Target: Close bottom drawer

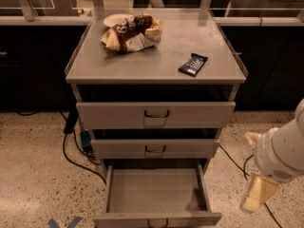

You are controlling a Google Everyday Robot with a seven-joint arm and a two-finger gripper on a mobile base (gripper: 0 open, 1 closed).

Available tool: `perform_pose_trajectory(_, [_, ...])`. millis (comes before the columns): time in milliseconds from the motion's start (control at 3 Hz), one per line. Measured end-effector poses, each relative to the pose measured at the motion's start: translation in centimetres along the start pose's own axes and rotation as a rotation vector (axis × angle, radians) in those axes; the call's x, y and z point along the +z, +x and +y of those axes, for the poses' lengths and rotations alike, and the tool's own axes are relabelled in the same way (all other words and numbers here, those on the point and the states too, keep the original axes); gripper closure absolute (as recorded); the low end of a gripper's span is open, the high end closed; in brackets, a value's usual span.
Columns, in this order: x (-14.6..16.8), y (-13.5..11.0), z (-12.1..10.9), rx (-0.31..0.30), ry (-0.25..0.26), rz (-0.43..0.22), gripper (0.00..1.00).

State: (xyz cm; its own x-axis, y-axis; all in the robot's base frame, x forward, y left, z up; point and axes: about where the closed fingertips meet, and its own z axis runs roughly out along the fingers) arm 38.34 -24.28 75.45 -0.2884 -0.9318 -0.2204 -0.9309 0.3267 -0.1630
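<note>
The bottom drawer [156, 218] of the grey metal cart stands pulled far out, its plain grey tray [154, 190] empty and its small dark handle [158, 222] at the lower edge of the view. The middle drawer [155, 148] and the top drawer [156, 114] above it sit nearly shut. My gripper [255, 167] hangs to the right of the cart, level with the open bottom drawer and apart from it. Its cream fingers [259, 194] are spread and hold nothing.
On the cart top [156, 70] lie a crumpled snack bag [130, 32] on a plate and a dark wrapped bar [193, 64]. Black cables [76, 151] run over the speckled floor left of the cart. Dark counters stand behind it. Blue tape [64, 222] marks the floor.
</note>
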Motion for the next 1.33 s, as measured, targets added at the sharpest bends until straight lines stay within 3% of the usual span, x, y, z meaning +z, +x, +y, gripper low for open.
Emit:
perform_pose_trajectory(333, [5.62, 0.89, 1.45, 0.018, -0.044, -0.026, 0.00])
perform_pose_trajectory(667, [5.62, 0.89, 1.45, 0.018, -0.044, -0.026, 0.00])
perform_pose_trajectory(1000, [5.62, 0.88, 1.45, 0.018, -0.044, -0.026, 0.15])
perform_pose_trajectory(1333, [5.87, 1.02, 1.51, 0.018, -0.043, -0.023, 0.45])
